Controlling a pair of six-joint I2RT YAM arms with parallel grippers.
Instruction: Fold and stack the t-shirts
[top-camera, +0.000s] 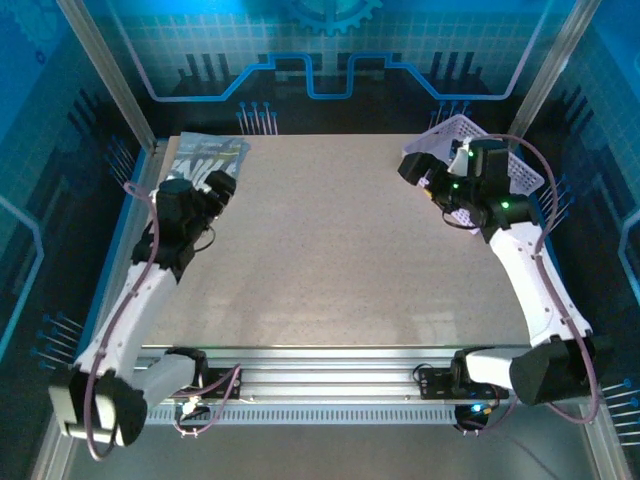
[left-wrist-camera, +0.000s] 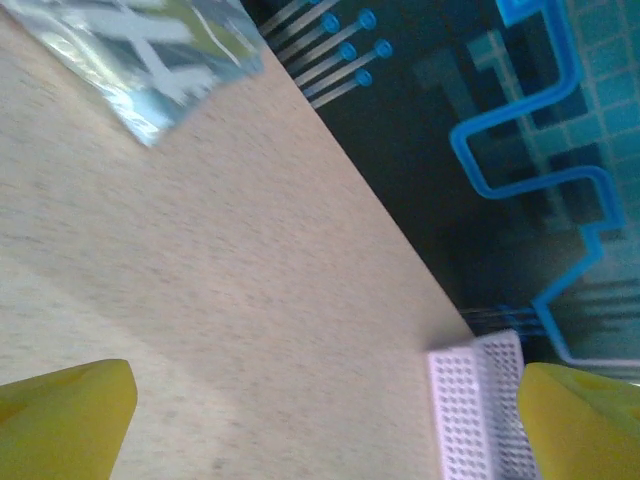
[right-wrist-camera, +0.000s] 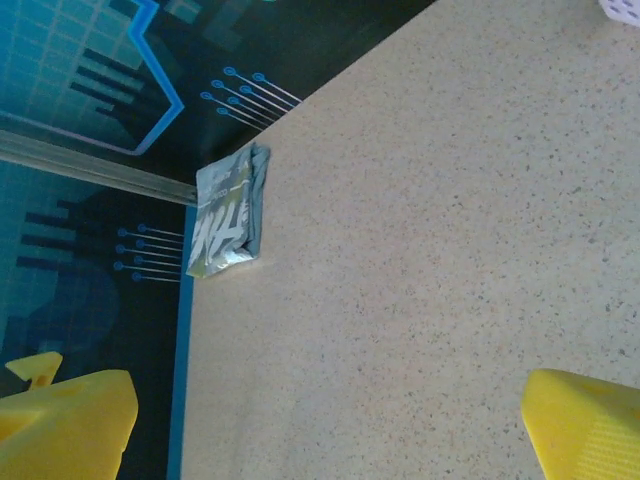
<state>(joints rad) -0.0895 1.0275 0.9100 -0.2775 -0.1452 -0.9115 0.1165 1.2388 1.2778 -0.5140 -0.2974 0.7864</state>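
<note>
**Far-left corner: one foil packet parked, both grippers empty**

At the far-left corner of the speckled beige tabletop (top-camera: 330, 260) lies a pale grey-blue crinkled foil packet (top-camera: 208, 160) with white lettering. It is a compact rectangle, print side up, close to the table's edges. Judgement: the corner serves as the stacking spot, which leaves the middle of the table as working room. Whether more than one packet lies in that pile, I cannot tell.

Obs. 1: the left gripper (top-camera: 222, 186) hangs near the foil packet, not touching it. In the left wrist view its yellow fingers (left-wrist-camera: 65, 420) stand wide apart, with table surface and part of a lavender basket between them and nothing held.

Obs. 2: the right gripper (top-camera: 415, 166) sits at the far right, just in front of the lavender plastic lattice basket (top-camera: 525, 172). In the right wrist view its fingers (right-wrist-camera: 585, 435) are likewise spread wide and hold nothing.

Basket contents are not readable from these views.

Judgement: one packet reads as finished. If more remain, the basket is the likely source, and the right arm is best placed to reach in.

Risk: thin foil may snag on the lattice or tear when dragged.
</note>
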